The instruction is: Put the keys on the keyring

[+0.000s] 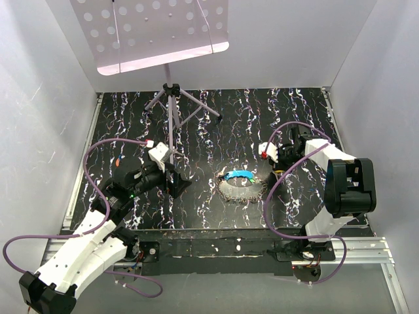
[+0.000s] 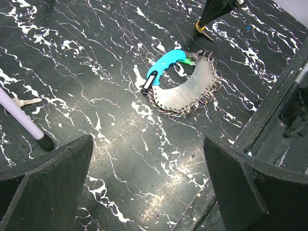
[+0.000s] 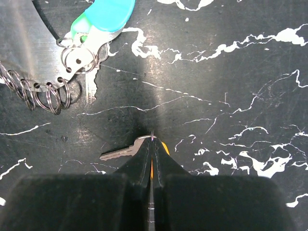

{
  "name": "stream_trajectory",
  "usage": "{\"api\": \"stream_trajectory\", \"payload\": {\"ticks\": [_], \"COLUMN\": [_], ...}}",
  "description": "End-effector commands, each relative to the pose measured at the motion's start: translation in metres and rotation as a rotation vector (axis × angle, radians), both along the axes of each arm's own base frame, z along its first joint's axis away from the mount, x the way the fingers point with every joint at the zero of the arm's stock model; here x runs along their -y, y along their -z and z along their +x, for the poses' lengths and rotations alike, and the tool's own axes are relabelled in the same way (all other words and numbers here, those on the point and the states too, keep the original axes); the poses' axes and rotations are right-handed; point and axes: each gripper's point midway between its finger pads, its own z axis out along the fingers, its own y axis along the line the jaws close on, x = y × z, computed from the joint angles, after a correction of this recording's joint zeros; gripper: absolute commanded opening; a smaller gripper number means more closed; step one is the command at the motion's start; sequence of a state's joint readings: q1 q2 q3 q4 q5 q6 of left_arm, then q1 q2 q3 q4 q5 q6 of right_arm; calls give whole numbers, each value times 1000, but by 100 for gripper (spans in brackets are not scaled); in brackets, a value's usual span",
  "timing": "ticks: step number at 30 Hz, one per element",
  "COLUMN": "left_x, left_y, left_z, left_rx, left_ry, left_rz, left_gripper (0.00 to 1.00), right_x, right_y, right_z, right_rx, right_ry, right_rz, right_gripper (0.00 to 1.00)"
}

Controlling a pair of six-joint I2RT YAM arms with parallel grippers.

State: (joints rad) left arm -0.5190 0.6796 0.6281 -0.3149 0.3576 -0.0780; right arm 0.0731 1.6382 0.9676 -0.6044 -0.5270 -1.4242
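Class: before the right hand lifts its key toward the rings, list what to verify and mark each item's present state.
1. Right hand shut on yellow-orange key: ok.
2. Key blade pokes out clear to one side: ok.
3. Grip firm enough to lift: cannot tell.
4. Left hand open, holding nothing: ok.
5. Ring plate steadied by a hand: not ok.

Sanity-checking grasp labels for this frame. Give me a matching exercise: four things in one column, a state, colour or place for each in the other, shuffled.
1 left gripper
2 right gripper
3 ring plate's handle
4 music stand

a turquoise
b shut on the orange-headed key
c far middle of the table
d open, empty

Pairs: 1-d, 2-b, 3-a, 4-c
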Motion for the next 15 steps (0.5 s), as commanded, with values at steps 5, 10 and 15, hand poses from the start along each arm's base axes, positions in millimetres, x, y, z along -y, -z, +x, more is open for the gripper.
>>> {"api": "stream_trajectory", "payload": {"ticks": [5, 10, 15], "left_x": [2, 19, 42], "left_y": [-19, -41, -94], "left_z": [0, -8, -12], "left_rx": [36, 72, 98], "left_ry": [6, 79, 179], "left_rz": [-39, -174, -371], "left_gripper": [100, 100, 100], "right_x": [-12, -25, -40], "right_y": [-32, -94, -161], "right_z": [2, -4, -29], "right_rx": [-58, -51, -31], "right_ry": [63, 84, 29], "right_rz": [71, 175, 280], "right_gripper": [1, 1, 1]}}
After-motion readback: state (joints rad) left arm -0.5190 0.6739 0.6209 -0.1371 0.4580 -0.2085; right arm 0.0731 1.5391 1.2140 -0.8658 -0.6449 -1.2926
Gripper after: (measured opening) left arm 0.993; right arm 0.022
